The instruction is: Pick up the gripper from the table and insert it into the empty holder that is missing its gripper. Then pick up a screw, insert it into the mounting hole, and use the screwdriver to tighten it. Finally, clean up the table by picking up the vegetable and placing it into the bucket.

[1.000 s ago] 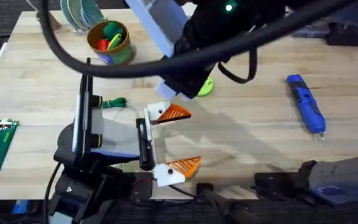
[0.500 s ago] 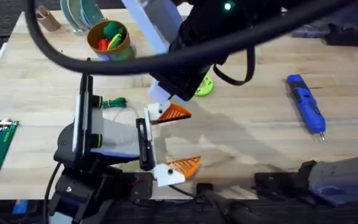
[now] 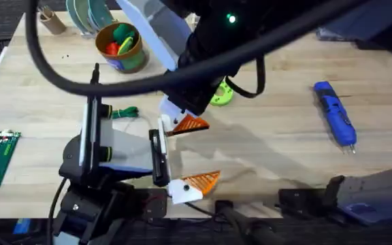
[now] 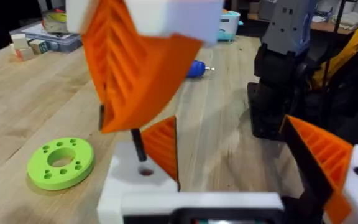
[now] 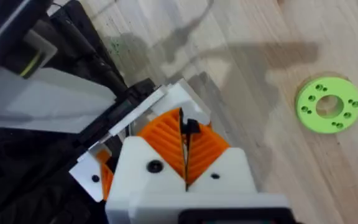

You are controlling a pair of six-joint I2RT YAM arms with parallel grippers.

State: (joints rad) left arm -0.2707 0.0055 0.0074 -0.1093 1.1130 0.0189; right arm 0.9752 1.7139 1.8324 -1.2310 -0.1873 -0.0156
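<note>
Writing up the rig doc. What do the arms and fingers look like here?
Both arms are black, with black cables looping across the overhead view. The left gripper has white angular finger blocks carrying orange ribbed wedge pads. The right gripper has the same white blocks, orange ribbed pads and dark screw holes. The right arm carries a white-grey panel and a lit green LED.

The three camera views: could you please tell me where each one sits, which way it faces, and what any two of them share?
Overhead: fixed above the arms' bases, looking down and forward at the table; both arms show, the right one crossing the middle.
Left wrist: on the left arm, looking low across the table toward the screwdriver; its own orange pads show.
Right wrist: on the right arm, looking down at the holder; its own end effector shows.
Shared: the green disc shows in all three.
</note>
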